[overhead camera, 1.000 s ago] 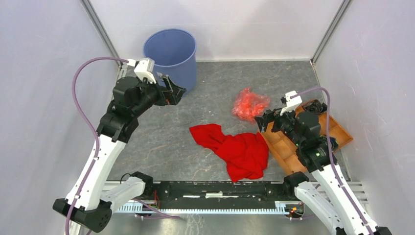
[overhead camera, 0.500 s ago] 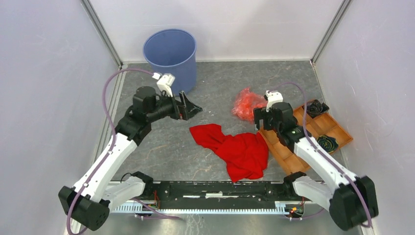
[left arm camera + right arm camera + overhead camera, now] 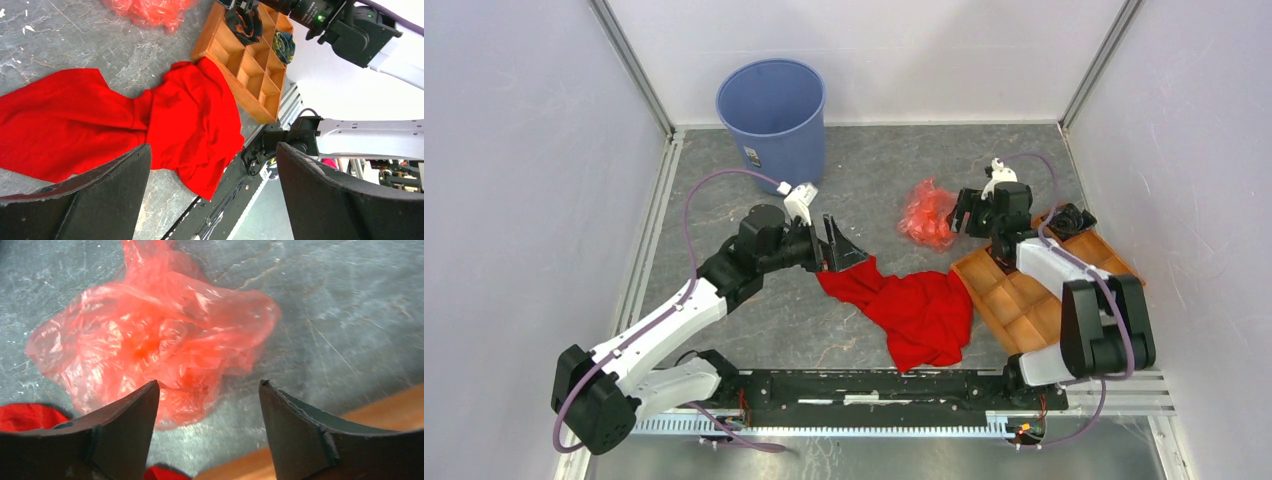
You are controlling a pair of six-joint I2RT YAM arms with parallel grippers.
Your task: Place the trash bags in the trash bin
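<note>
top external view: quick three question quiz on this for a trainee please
1. True or false: the trash bag is already inside the trash bin.
2. Which gripper is closest to the bag: A left, B right?
3. What soft item touches the orange tray along its edge?
Key: 1 false, the bag lies outside the bin. 2 B, the right gripper, jaws open. 3 the red cloth.

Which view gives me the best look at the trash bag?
Right wrist: the bag is close and fills about a third of the frame, wrinkles clear. Top external shows it only small. Left wrist catches just its edge at the top.
</note>
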